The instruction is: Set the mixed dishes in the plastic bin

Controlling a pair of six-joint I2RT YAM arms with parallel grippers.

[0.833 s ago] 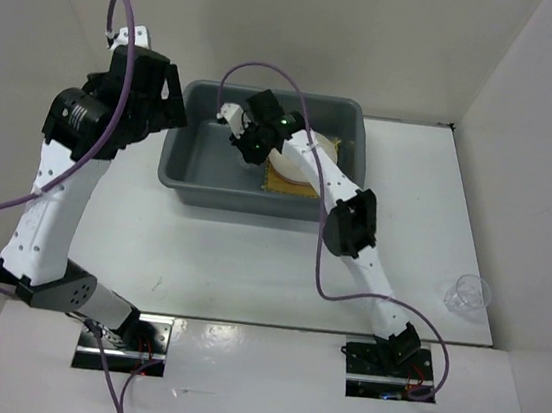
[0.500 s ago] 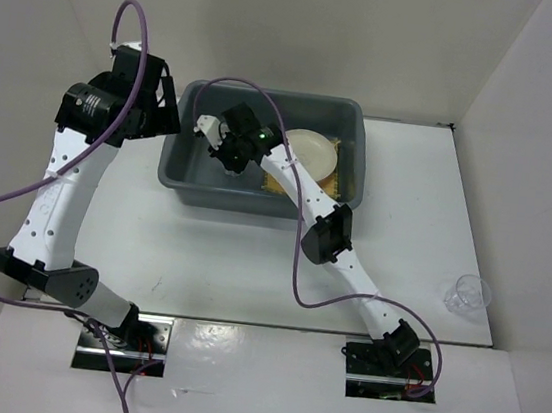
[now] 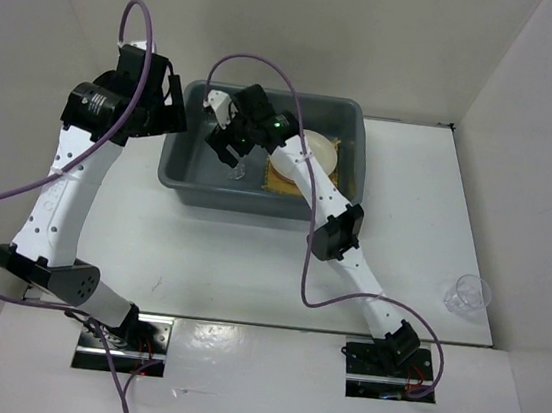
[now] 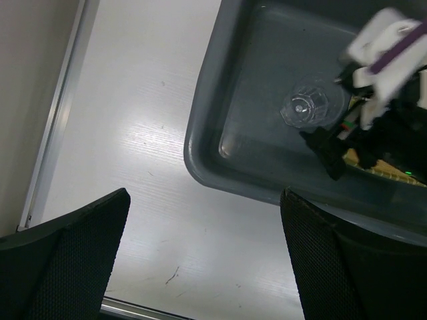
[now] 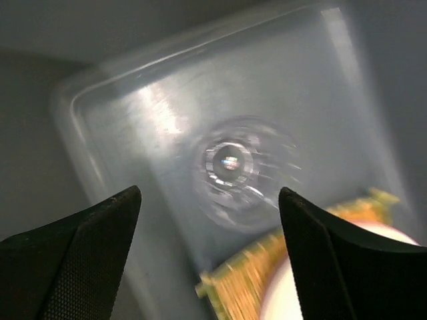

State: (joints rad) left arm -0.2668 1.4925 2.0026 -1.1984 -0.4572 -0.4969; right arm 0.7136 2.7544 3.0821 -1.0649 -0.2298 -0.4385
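A clear cup (image 3: 467,293) stood on the table (image 3: 249,264), at 4 o'clock from the bin (image 3: 256,204) and well apart. Inside the bin, a second cup (image 5: 230,163) sat below the right pincer (image 5: 208,193) (fingers spread, holding nothing). The cream plate (image 3: 318,151), on the mat (image 3: 277,181), lay at its 3 o'clock. The left pincer (image 4: 205,195), spread too, hung at the bin's 9 o'clock edge.
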